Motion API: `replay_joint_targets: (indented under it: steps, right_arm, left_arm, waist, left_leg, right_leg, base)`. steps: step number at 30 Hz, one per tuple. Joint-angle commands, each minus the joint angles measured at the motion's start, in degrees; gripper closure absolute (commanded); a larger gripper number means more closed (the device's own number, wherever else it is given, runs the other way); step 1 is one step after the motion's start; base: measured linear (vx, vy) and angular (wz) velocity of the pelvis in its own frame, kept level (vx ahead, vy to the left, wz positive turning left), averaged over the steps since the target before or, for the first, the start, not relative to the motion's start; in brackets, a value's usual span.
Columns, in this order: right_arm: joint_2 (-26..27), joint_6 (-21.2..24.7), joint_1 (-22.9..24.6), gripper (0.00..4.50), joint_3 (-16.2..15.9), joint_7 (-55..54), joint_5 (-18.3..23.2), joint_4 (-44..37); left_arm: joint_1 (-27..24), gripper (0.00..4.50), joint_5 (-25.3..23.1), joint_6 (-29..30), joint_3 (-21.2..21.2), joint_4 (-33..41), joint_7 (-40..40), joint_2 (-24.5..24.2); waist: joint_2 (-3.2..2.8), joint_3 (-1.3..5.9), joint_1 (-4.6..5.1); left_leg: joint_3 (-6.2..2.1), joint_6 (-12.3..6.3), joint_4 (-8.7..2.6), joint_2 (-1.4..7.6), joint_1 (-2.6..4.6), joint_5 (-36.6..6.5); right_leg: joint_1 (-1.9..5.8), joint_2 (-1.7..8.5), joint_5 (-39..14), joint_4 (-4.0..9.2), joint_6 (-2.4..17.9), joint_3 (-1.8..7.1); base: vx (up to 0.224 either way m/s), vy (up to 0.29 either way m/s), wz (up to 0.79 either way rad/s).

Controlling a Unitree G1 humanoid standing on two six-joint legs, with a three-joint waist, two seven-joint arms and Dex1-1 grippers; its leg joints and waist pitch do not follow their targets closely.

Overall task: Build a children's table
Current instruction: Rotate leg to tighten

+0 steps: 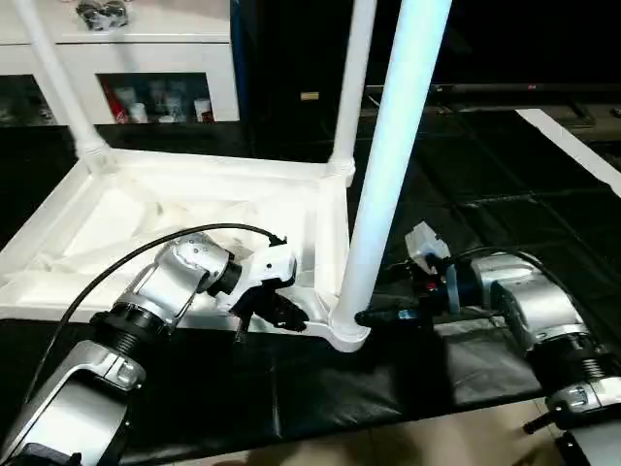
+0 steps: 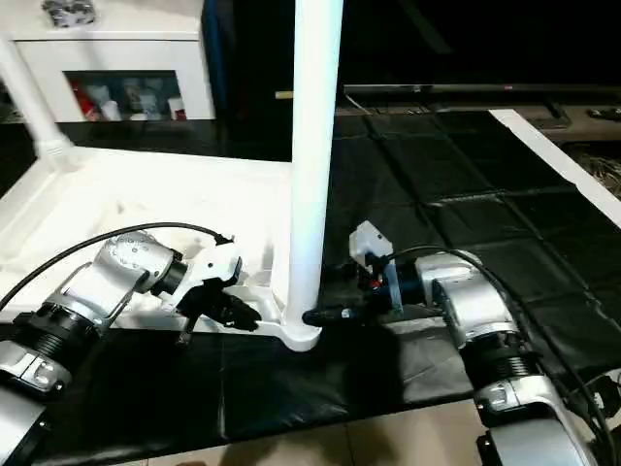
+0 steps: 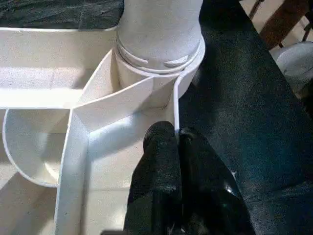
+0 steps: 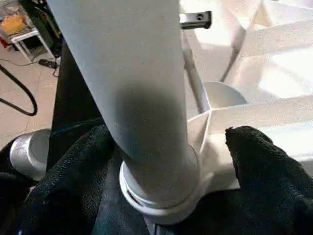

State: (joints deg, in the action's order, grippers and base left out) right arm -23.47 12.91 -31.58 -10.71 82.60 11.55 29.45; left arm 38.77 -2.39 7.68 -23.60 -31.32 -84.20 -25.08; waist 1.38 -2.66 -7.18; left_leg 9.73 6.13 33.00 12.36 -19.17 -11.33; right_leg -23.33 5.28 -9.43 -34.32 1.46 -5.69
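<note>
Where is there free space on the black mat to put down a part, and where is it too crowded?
Free: the black mat beyond the right gripper, between the tabletop and the white strip; also the mat strip in front of the tabletop's near edge. Crowded: the near corner, where the near leg stands socketed, the left gripper pinches the rim and the right gripper flanks the leg's base.

leg [image 4: 142, 98] upright in corner socket [image 4: 161, 196] | black fingers [image 4: 264, 166] either side | tabletop [image 4: 274, 73] ribs behind
</note>
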Motion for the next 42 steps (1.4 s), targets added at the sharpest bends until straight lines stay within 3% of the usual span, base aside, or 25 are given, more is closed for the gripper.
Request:
replay_joint_targets:
  steps: [1, 16, 24, 26, 28, 29, 32, 34, 35, 37, 38, 42]
  right_arm:
    - [0.0, -0.8, -0.2, 0.96, -0.5, 1.0, 0.3, 0.0]
    - [1.4, -1.4, -0.8, 2.31, -1.6, 1.7, 0.5, 1.6]
    - [2.2, 1.0, 0.3, 2.46, -1.0, 1.3, 1.7, -0.2]
    - [3.1, 2.6, 0.7, 2.47, -0.4, -1.6, 1.8, -0.7]
    - [4.5, 3.1, 0.9, 2.47, 0.0, -5.8, 0.8, -0.3]
    - [5.2, 3.1, 1.0, 2.47, 0.2, -7.8, 0.3, 0.0]
    - [8.1, 3.8, 0.6, 2.5, 0.8, -17.1, -2.3, 2.2]
    - [10.3, 4.2, 0.1, 2.52, 1.5, -23.5, -3.9, 4.0]
    - [13.1, 5.6, -1.1, 2.52, 2.9, -30.4, -4.5, 6.3]
    - [15.4, 7.2, -2.2, 2.53, 4.2, -35.0, -4.1, 7.8]
    - [16.8, 7.8, -2.8, 2.53, 4.8, -37.1, -3.8, 8.4]
    - [21.3, 9.0, -5.7, 2.54, 7.0, -44.3, -3.2, 11.3]
  left_arm:
    - [0.1, 4.5, -0.6, -0.9, -2.0, 0.8, -1.9, 0.3]
    - [-0.1, 4.5, -0.9, -1.4, -2.1, 0.6, -1.1, 0.2]
    - [-0.5, 4.5, -1.3, -0.1, -1.9, 0.4, 0.8, 0.8]
    - [-0.3, 4.5, -1.8, 1.5, -1.7, 0.0, 3.1, 1.8]
    - [0.2, 4.5, -1.9, 3.6, -0.9, -1.0, 6.5, 3.9]
    - [0.5, 4.5, -1.8, 4.4, -0.5, -1.5, 8.1, 4.9]
    - [1.8, 4.5, -1.0, 8.0, 2.1, -3.7, 15.2, 9.3]
    - [2.5, 4.5, -0.4, 9.8, 3.4, -4.9, 18.9, 11.8]
    - [3.5, 4.5, 0.2, 11.6, 5.0, -6.6, 23.3, 14.4]
    - [4.5, 4.5, 0.9, 12.9, 6.6, -8.2, 26.8, 16.5]
    - [5.1, 4.5, 1.5, 13.8, 7.8, -8.9, 28.7, 17.6]
    - [7.1, 4.5, 3.0, 15.7, 12.4, -11.2, 35.4, 21.1]
  waist:
    - [-0.34, 3.64, 0.21]
    - [-0.19, 3.71, 0.03]
    - [-0.47, 3.71, 0.03]
    - [-0.37, 3.65, 0.08]
    - [-0.35, 3.42, 0.1]
    - [-0.3, 3.1, 0.22]
    - [-0.34, 3.06, 0.42]
    - [-0.43, 2.81, 0.87]
    - [-0.41, 2.86, 1.52]
    - [-0.3, 3.04, 2.05]
    - [-0.59, 3.07, 2.42]
    - [-0.47, 3.33, 3.12]
  left_leg:
    - [0.42, -2.65, -3.52, 0.99, -0.38, -9.3]
    - [0.44, -2.57, -3.46, 0.93, -0.48, -8.4]
    - [0.42, -2.44, -3.47, 0.97, -0.4, -8.6]
    - [0.42, -2.42, -3.49, 0.93, -0.46, -8.8]
    - [0.43, -1.84, -3.62, 0.88, -0.33, -10.3]
    - [0.47, -1.35, -3.68, 0.66, -0.11, -11.9]
    - [0.25, -0.68, -3.62, 0.3, 0.45, -13.7]
    - [0.24, -0.43, -3.62, 0.18, 0.29, -14.1]
    - [-0.12, -0.01, -3.69, -0.03, 0.09, -15.0]
    - [-0.52, -0.14, -3.77, -0.18, -0.2, -15.8]
    - [-0.58, -0.63, -3.85, -0.21, -0.26, -15.6]
    - [-0.4, -1.47, -3.75, -0.23, -0.32, -15.0]
  right_leg:
    - [3.56, 2.91, -12.9, 3.52, 12.3, 2.8]
    - [3.59, 2.88, -12.6, 3.44, 11.9, 2.8]
    - [3.55, 2.84, -12.6, 3.44, 12.0, 2.8]
    - [3.58, 2.77, -12.7, 3.47, 11.9, 2.8]
    - [3.45, 2.91, -16.1, 3.91, 10.9, 2.79]
    - [3.24, 2.91, -20.5, 4.54, 9.6, 2.72]
    - [2.85, 3.1, -28.9, 5.68, 6.2, 2.48]
    - [2.66, 2.91, -30.5, 5.92, 5.5, 2.35]
    - [2.83, 2.94, -33.1, 6.27, 4.1, 2.02]
    - [3.17, 3.0, -33.9, 6.45, 3.0, 1.61]
    - [3.11, 2.98, -33.2, 6.6, 3.0, 1.62]
    - [2.92, 2.75, -29.3, 6.42, 4.7, 1.79]
  base:
    - [0.0, 0.0, 0.0]
    - [0.0, 0.0, 0.0]
    - [0.0, 0.0, 0.0]
    - [0.0, 0.0, 0.0]
    - [0.0, 0.0, 0.0]
    - [0.0, 0.0, 0.0]
    - [0.0, 0.0, 0.0]
    - [0.0, 0.0, 0.0]
    - [0.0, 0.0, 0.0]
    - [0.0, 0.0, 0.0]
    - [0.0, 0.0, 0.0]
    - [0.0, 0.0, 0.0]
